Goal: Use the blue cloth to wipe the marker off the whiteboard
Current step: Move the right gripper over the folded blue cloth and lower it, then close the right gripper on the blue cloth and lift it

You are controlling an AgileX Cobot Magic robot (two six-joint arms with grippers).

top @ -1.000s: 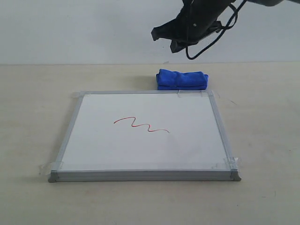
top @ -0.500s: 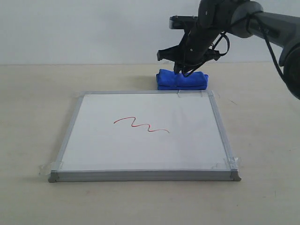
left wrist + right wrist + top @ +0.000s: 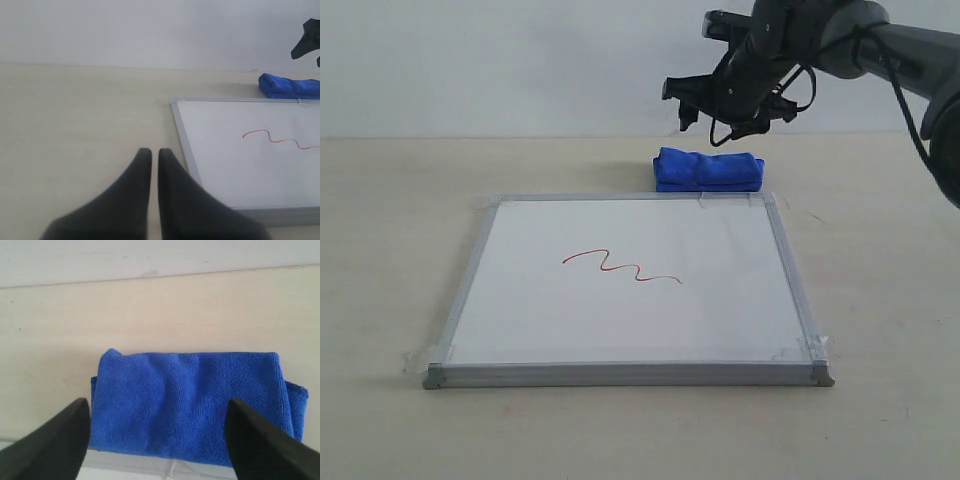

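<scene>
Pale bench (image 3: 390, 200) is carrying the whiteboard (image 3: 720, 310), with the red marker (image 3: 620, 266) squiggle unwiped near its middle. The blue cloth (image 3: 708, 170) is lying just past the board's far edge, its long axis running along that edge. I am seeing the right claw (image 3: 717, 125) hovering directly above it, spread wide and empty, its opening lining up along the cloth's length. The left claw (image 3: 154, 152) is sitting well apart, nearly pinched together, holding nothing. I am judging the right arm nearer, so a straight descent is looking sufficient.

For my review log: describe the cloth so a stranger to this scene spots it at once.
A rectangular grey-framed whiteboard lies flat on the pale table. Just past its far edge, near the right corner in the exterior view, sits the blue cloth: a folded royal-blue bundle, the only soft, vivid thing there.
</scene>
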